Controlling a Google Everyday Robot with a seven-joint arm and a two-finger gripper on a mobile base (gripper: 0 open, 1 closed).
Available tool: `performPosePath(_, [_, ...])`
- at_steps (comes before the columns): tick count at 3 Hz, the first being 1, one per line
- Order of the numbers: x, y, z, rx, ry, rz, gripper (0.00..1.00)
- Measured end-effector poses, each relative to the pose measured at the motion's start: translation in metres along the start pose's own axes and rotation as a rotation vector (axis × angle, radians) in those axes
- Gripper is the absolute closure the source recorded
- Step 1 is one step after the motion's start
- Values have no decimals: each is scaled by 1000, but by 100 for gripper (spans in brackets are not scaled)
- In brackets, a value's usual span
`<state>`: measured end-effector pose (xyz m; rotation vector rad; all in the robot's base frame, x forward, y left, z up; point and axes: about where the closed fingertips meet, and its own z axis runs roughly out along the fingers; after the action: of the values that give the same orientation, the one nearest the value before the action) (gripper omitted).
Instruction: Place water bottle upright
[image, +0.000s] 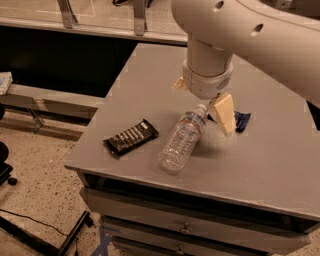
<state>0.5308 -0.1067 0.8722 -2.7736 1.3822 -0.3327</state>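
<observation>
This looks like a robotics lab or workshop. A grey flat-topped metal cabinet (145, 75) with plain front drawers (210, 222) stands on a speckled hard floor (45, 170), where a loose black cable (35, 220) trails. A bulky white robot arm (260, 35) hangs its gripper (204, 108) over the middle of the cabinet top, its tan fingers (224, 112) spread apart.

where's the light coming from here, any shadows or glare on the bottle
Camera view: dim, warm light, apparently from above. The gripper hangs over the neck of the lying water bottle and, with the arm, casts a soft shadow on the table just right of the bottle. Only faint highlights on the bottle's ribs, no harsh glare.
</observation>
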Motion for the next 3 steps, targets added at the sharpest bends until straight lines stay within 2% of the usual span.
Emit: performPosePath(3, [-3, -4, 5, -5, -35, -94, 0])
